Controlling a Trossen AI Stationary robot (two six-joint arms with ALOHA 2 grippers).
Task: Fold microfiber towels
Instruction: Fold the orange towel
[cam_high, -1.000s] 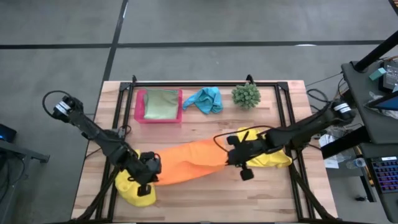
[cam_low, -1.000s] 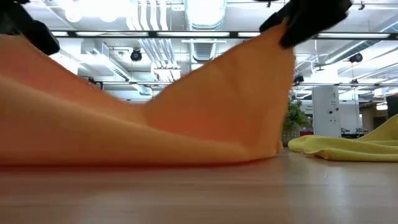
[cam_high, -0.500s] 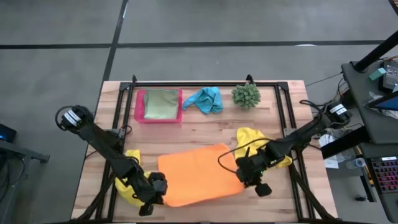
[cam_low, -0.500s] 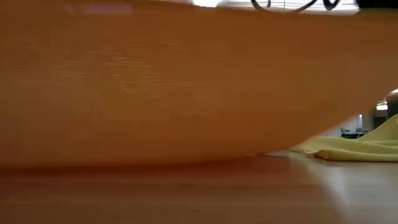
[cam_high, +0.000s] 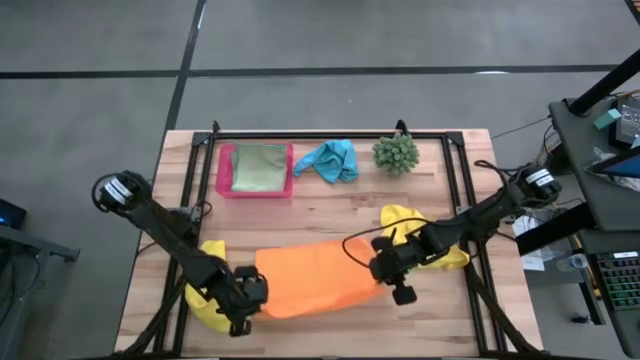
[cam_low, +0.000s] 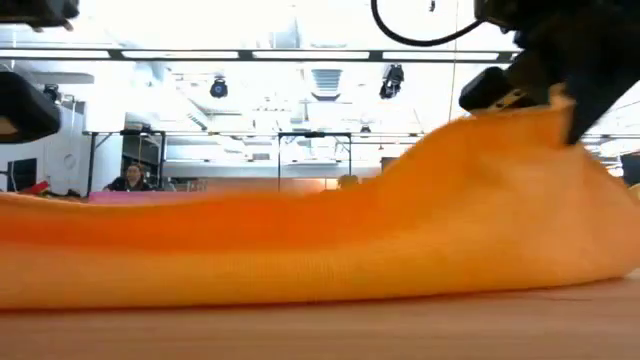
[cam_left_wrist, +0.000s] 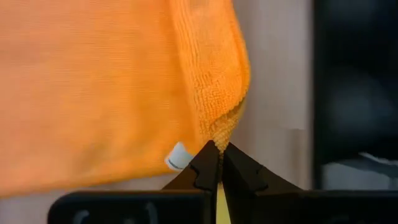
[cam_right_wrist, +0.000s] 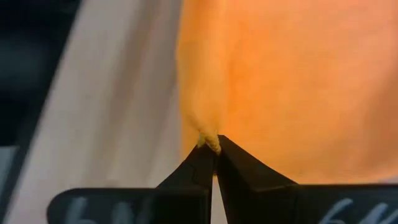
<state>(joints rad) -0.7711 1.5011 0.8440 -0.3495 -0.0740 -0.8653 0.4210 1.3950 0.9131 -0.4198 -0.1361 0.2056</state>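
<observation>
The orange towel (cam_high: 315, 280) lies spread across the front middle of the desk (cam_high: 330, 215), held at both ends. The left claw (cam_high: 245, 297) is clamped tight on its left corner, and the right claw (cam_high: 388, 272) pinches its right corner, lifted a little above the surface. One yellow towel (cam_high: 212, 305) lies under the left claw at the front left; the other yellow towel (cam_high: 425, 240) sits beneath the right arm. At the back, the light green towel (cam_high: 258, 166) rests in the pink tray (cam_high: 224, 170), the turquoise towel (cam_high: 330, 160) lies crumpled just beside it, and the spiky plant ball (cam_high: 396, 152) stands further right.
</observation>
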